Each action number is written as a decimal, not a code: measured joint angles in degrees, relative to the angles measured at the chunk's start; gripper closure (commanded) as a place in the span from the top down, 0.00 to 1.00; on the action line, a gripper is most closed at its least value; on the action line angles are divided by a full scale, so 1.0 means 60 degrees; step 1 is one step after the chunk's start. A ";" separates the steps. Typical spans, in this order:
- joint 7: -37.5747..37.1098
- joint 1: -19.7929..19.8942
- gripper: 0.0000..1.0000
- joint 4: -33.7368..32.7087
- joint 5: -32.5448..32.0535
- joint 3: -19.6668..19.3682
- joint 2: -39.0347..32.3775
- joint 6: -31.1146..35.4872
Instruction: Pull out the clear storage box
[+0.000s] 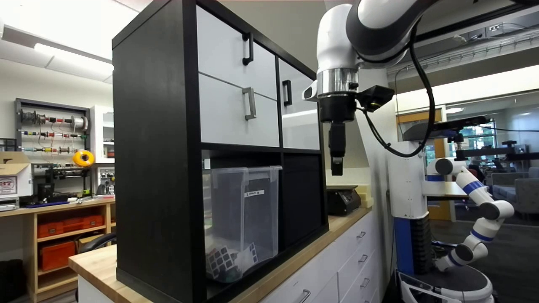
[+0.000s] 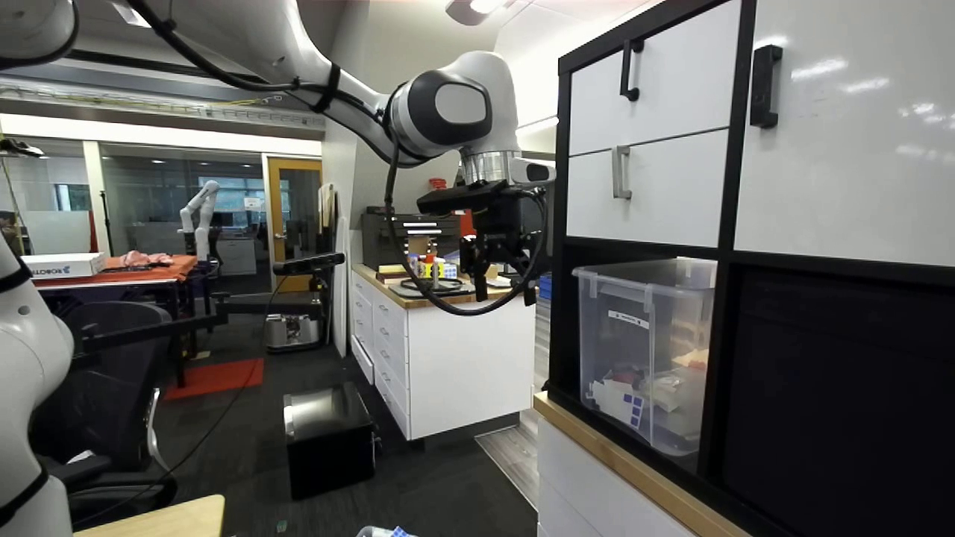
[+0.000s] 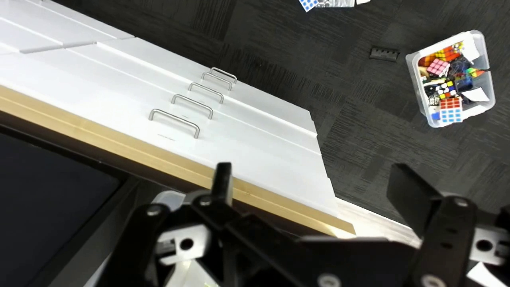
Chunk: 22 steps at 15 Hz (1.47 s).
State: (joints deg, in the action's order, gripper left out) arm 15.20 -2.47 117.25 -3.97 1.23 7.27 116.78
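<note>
Currently, the gripper [image 3: 312, 179] is being held wide, empty. Jamming is being risked, perhaps, by the tight-looking gap above the clear storage box [image 1: 261, 223]; falling, by overpulling past the counter's front edge [image 1: 294, 264]. Near its end corner [image 2: 553, 409], low in the cabinet [image 1: 151, 147], the box is being housed upright, label [image 1: 254, 193] outward, long axis unclear.

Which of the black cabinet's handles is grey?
The lower drawer handle, just above the clear storage box; the upper drawer handle and the door handle are black.
</note>
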 measured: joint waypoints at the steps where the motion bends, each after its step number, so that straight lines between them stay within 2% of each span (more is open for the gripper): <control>1: 0.0069 0.0004 1.00 -0.0186 0.0000 -0.0005 -0.0154 0.0044; 17: 0.0068 0.0000 1.00 -0.0264 -0.0006 0.0017 -0.0299 0.0060; 22: 0.0072 -0.0048 1.00 0.0138 -0.0166 0.0178 -0.0309 0.1150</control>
State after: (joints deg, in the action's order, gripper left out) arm 15.63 -2.75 118.07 -4.96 2.30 5.42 123.68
